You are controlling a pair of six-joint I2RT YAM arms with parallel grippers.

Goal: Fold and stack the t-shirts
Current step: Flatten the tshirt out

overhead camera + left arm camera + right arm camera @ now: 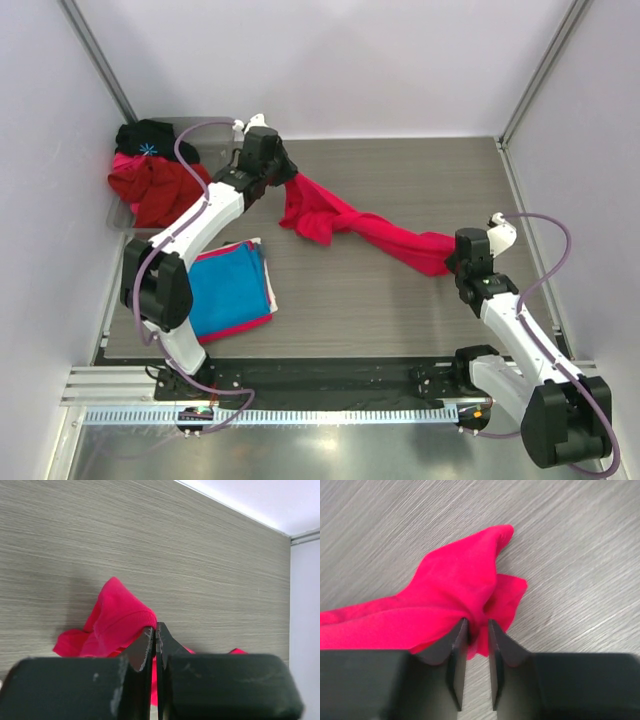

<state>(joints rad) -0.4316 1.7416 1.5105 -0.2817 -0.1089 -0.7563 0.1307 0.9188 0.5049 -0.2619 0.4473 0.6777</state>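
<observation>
- Top external view: the crimson-pink t-shirt (360, 225) lies twisted like a rope across the desk (400, 310), strung between my two claws.
- My left claw (156, 630) is clamped tight on one end.
- My right claw (479, 625) stands slightly parted, the other end between its tips; that hold looks loose.
- Soft, light, limp cloth: it will sag and bunch, so I would pinch hem corners, not the middle.
- The blue t-shirt (228, 285) lies folded at the desk's left side.

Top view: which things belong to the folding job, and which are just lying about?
Job: crimson-pink t-shirt; folded blue t-shirt; pink-red t-shirt under it.
Lying about: clear bin; red and black clothes heap in it, possibly next in line.
</observation>
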